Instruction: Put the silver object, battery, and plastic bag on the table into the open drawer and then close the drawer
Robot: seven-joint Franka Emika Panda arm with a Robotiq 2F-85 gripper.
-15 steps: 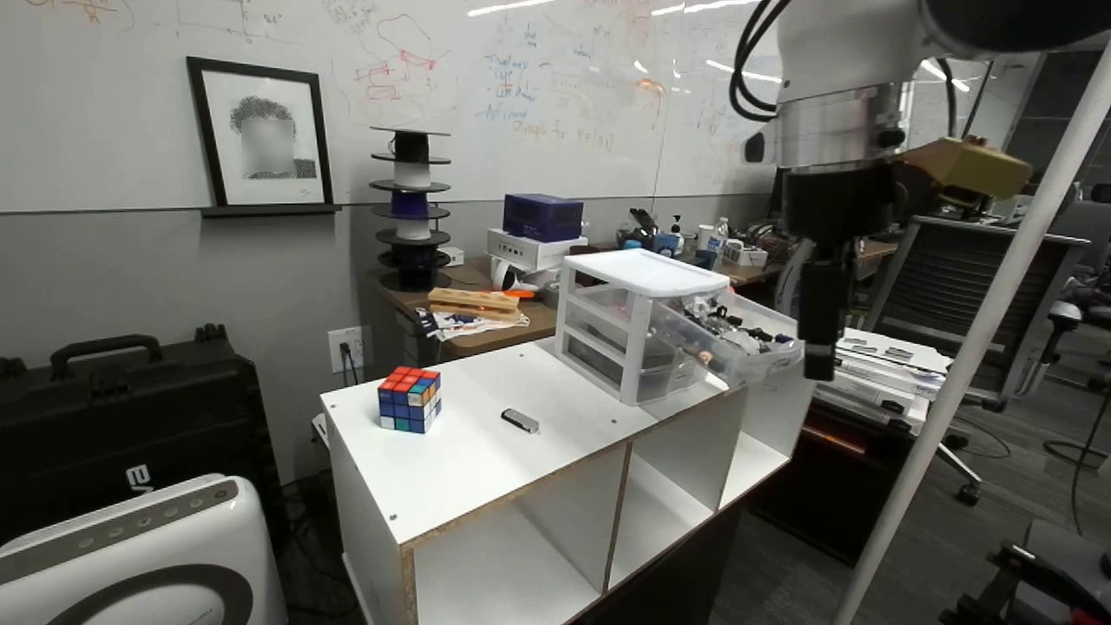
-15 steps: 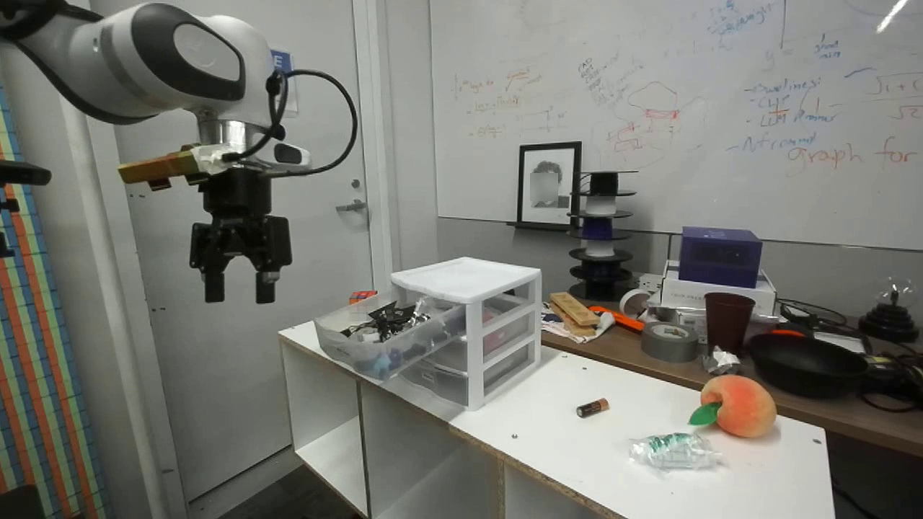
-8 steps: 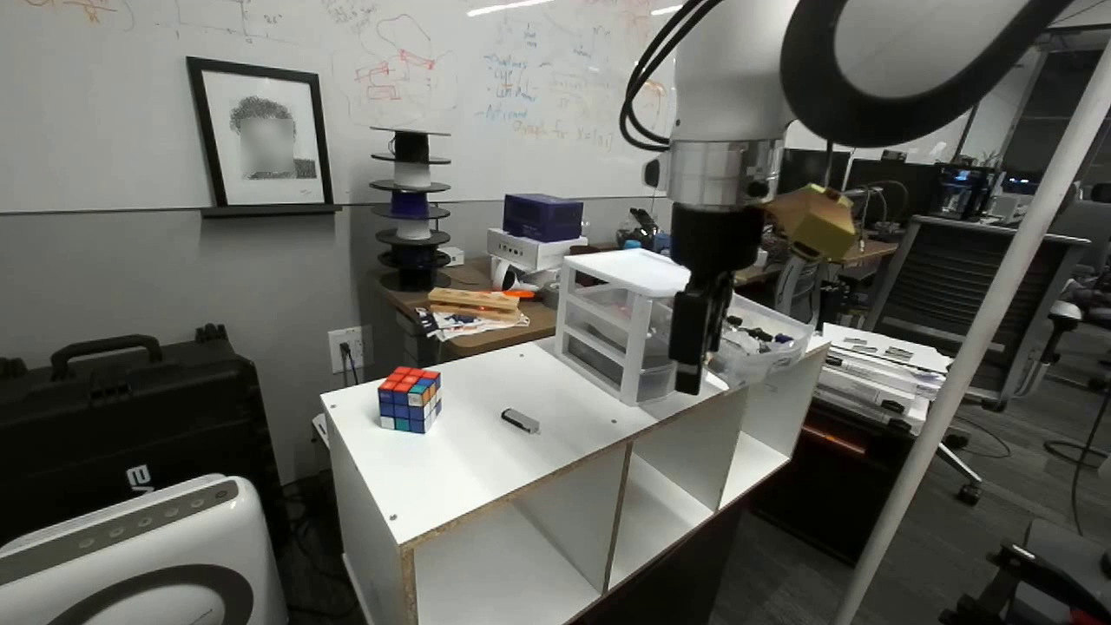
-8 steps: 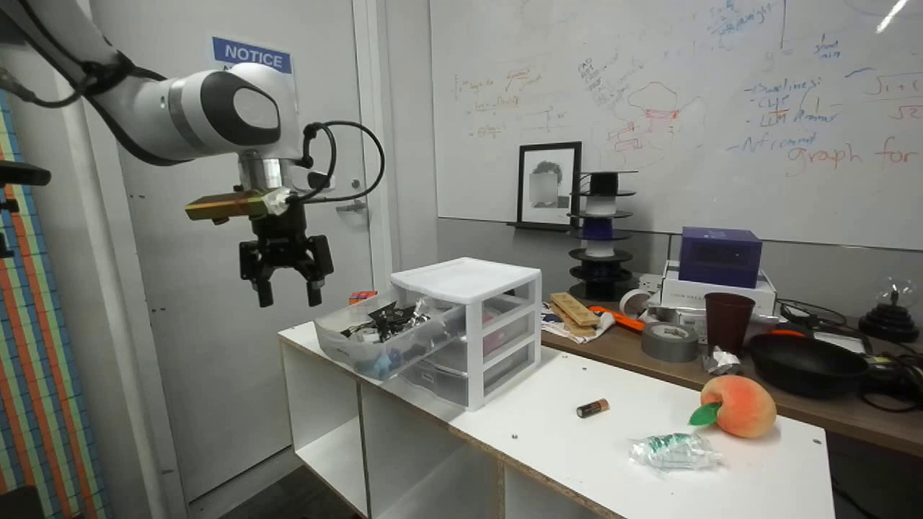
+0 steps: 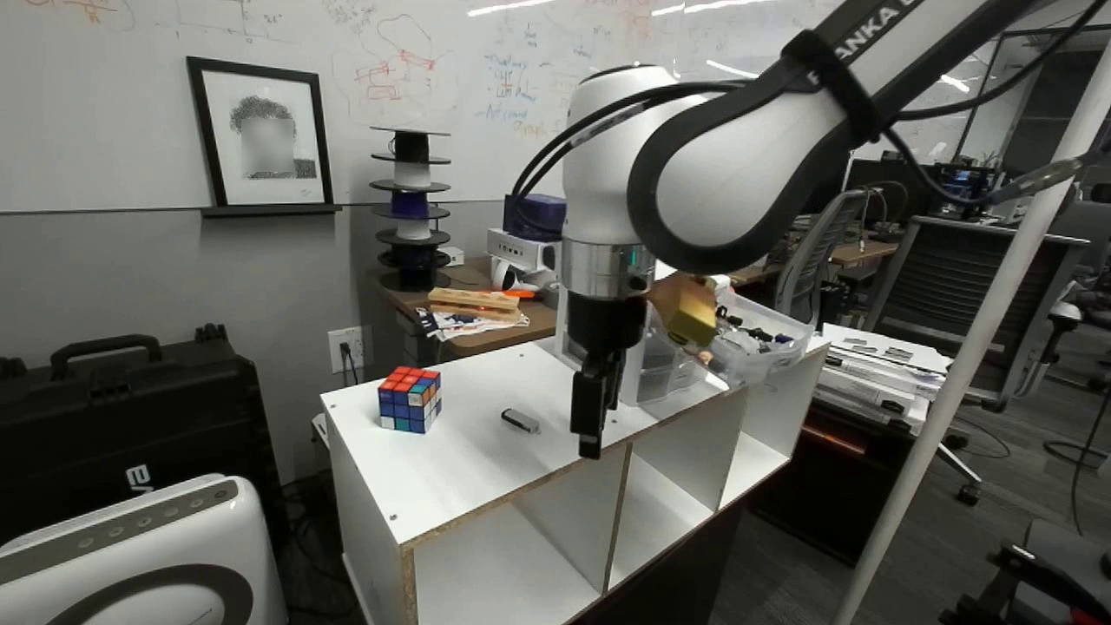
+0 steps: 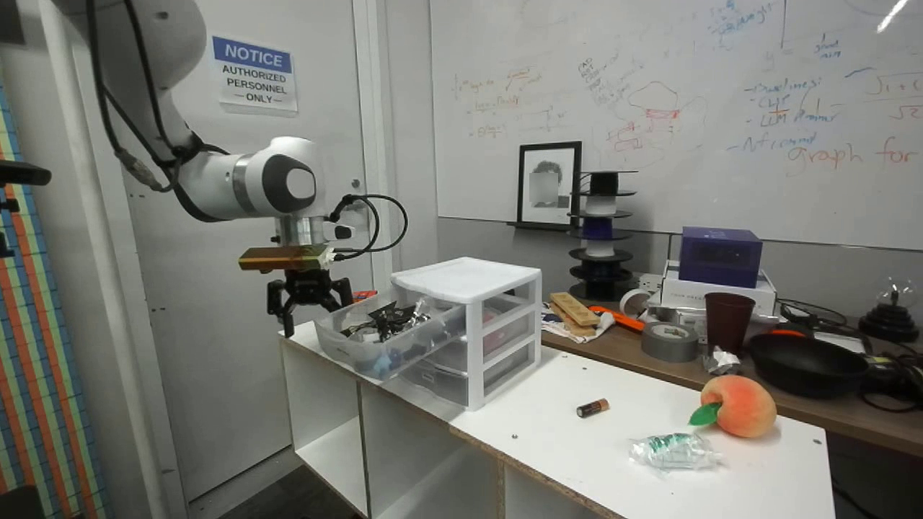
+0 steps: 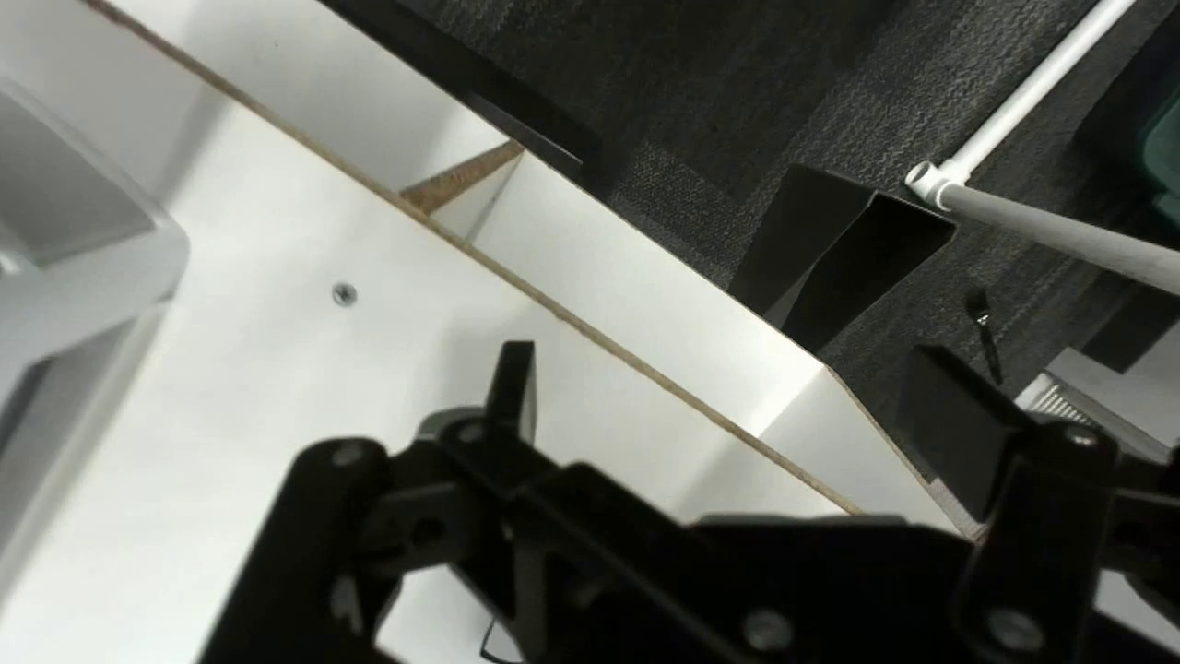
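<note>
Silver object (image 5: 521, 422); fingers (image 7: 957, 426) wide apart, empty.
Likely light, stiff, slick; pinch across its narrow sides, mid-length.

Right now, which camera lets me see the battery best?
An exterior view, because there the black-and-copper battery lies in plain sight on the white tabletop. The wrist view shows none of it, nor does any further view.

Table (image 5: 486, 451) from above, every view
</note>
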